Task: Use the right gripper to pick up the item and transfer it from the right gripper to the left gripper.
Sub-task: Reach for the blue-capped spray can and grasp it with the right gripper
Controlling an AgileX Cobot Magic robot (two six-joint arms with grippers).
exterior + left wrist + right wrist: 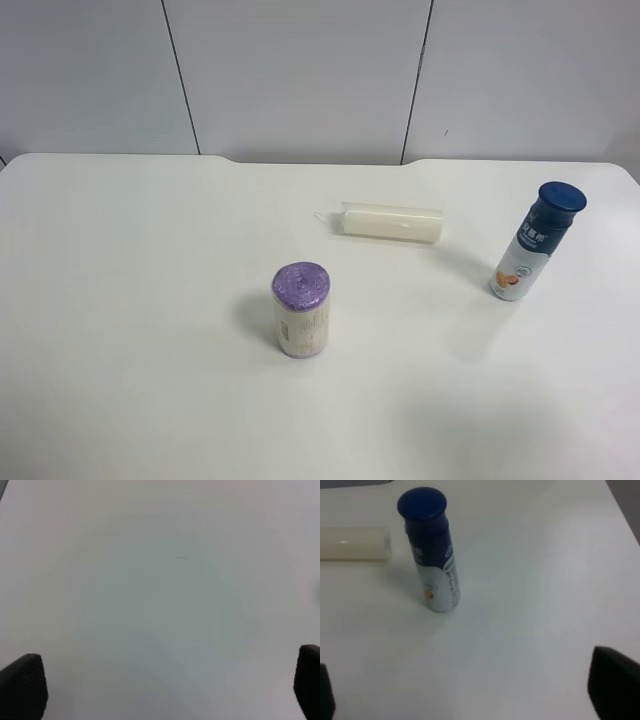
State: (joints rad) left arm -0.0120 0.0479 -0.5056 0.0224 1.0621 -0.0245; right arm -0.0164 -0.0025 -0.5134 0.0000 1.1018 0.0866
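Right gripper [465, 695] jaws wide apart, short of the bottle [431, 555]; nothing picked up yet.
Table [120, 300] lies broad and bare toward 9 o'clock; can [301, 308] mid-table, tube [392, 221] at its 1 o'clock; bottle upright at 3 o'clock, close to the edge. Left gripper [165, 685] jaws apart, empty; grasp and handover remain.

A wide white matte tabletop [120, 330] fills most of the exterior high view. Its far edge [320, 161] steps back in a shallow recess along the middle. Behind it stands a pale grey panelled wall [300, 70], split by thin dark seams [180, 75] that lean slightly. The light is soft and even, casting only faint, blurred shadows on the tabletop.
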